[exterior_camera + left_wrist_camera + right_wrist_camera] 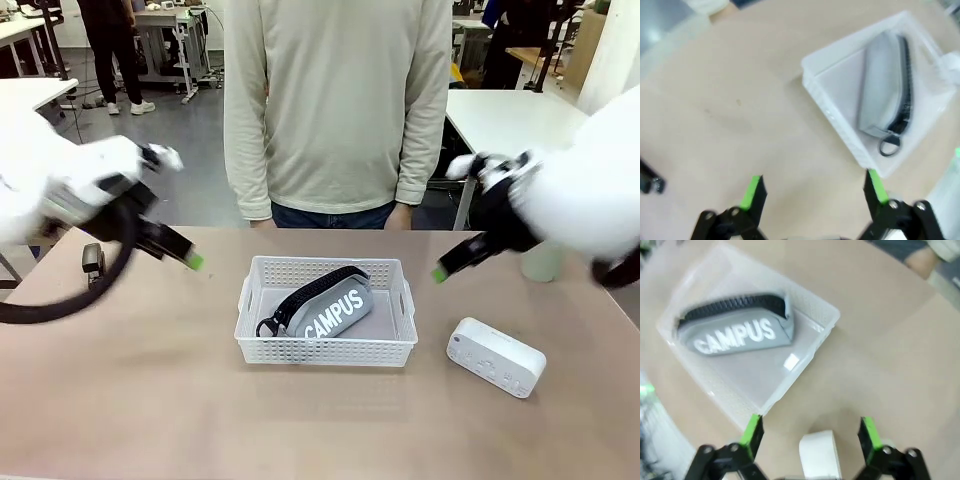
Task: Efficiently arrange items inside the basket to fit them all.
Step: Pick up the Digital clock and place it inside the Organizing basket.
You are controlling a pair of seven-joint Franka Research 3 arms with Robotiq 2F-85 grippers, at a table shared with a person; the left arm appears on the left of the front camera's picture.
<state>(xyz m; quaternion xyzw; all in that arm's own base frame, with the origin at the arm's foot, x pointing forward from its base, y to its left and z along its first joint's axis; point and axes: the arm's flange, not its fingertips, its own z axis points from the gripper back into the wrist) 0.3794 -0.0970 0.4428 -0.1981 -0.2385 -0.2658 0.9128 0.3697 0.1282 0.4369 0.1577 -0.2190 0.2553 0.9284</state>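
Observation:
The white perforated basket (325,352) sits mid-table with the grey "CAMPUS" pouch (338,308) lying slantwise inside it. A white rounded box (496,356) lies on the table to its right. At the left edge of the table stands a small black stapler (93,260), and a pale green cup (543,262) is half hidden behind my right arm. My left gripper (188,258) hovers open to the left of the basket and my right gripper (442,272) hovers open to its right, both above the table. The left wrist view has the open gripper (814,190) short of the basket (835,120) and pouch (885,95). In the right wrist view the open gripper (810,432) is over the box (820,455), near the basket (805,360) and pouch (735,332).
A person in a cream sweater (335,100) stands at the far edge of the table, arms down at the sides. Bare tabletop (150,400) lies in front of the basket and to its left.

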